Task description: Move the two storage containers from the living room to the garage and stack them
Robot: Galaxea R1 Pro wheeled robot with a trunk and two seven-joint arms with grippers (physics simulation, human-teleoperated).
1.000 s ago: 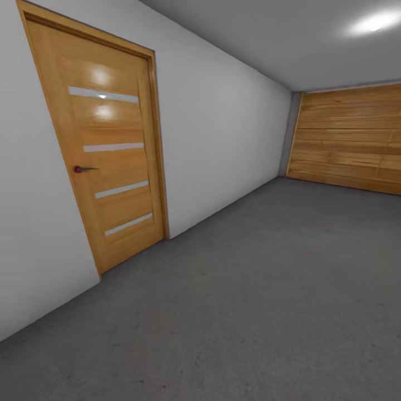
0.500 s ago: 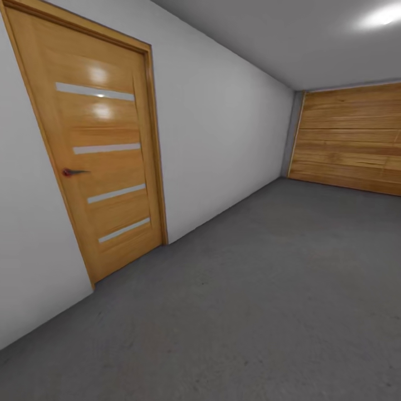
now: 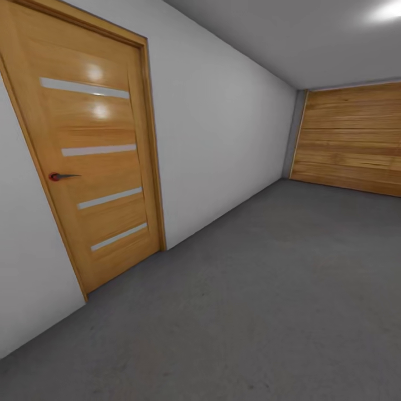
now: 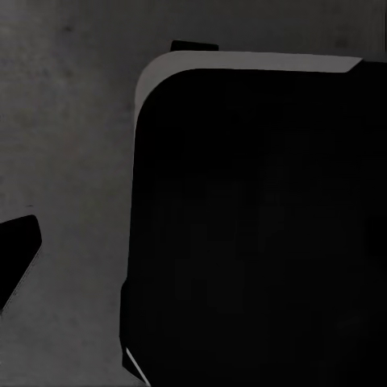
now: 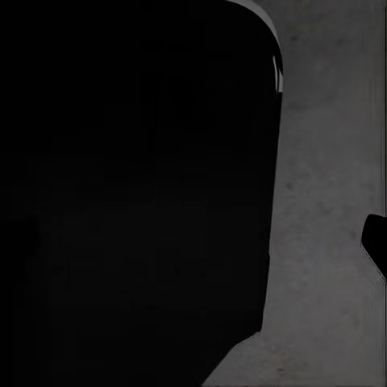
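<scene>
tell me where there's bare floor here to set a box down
The grey concrete floor is bare from the white wall on the left across to the picture's right edge, and back to the wood-panelled wall at the far end. The tightest spot is the strip in front of the wooden door, best left free.

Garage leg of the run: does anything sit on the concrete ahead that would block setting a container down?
Nothing visible does. In the head view the grey floor runs bare from the wooden door on the left wall to the planked wall at the far end. What the wrist views show is too dark to identify.
</scene>
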